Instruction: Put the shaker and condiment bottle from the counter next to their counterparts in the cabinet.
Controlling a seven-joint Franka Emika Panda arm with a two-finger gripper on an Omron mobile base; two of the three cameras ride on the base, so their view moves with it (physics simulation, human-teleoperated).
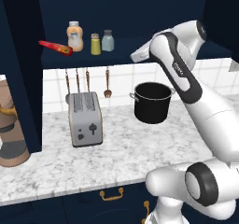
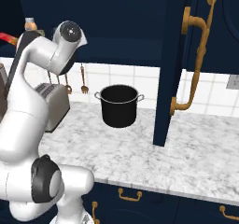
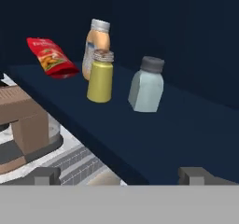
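Pale shaker (image 3: 146, 84) stands by yellow-green shaker (image 3: 100, 77); hand view shows fingers (image 3: 119, 175) spread wide, empty.

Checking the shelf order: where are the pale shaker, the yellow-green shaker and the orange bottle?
pale shaker (image 3: 146, 90): hand view, front of its body.
yellow-green shaker (image 3: 100, 82): hand view, mid body.
orange bottle (image 1: 74, 37): left base view, its label.

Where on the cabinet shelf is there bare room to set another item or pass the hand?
Free: the cabinet shelf right of the pale grey-blue shaker, and its front strip. Crowded: the left, where the yellow-green shaker, orange bottle and red snack bag, which lies tilted at the left end, cluster together.
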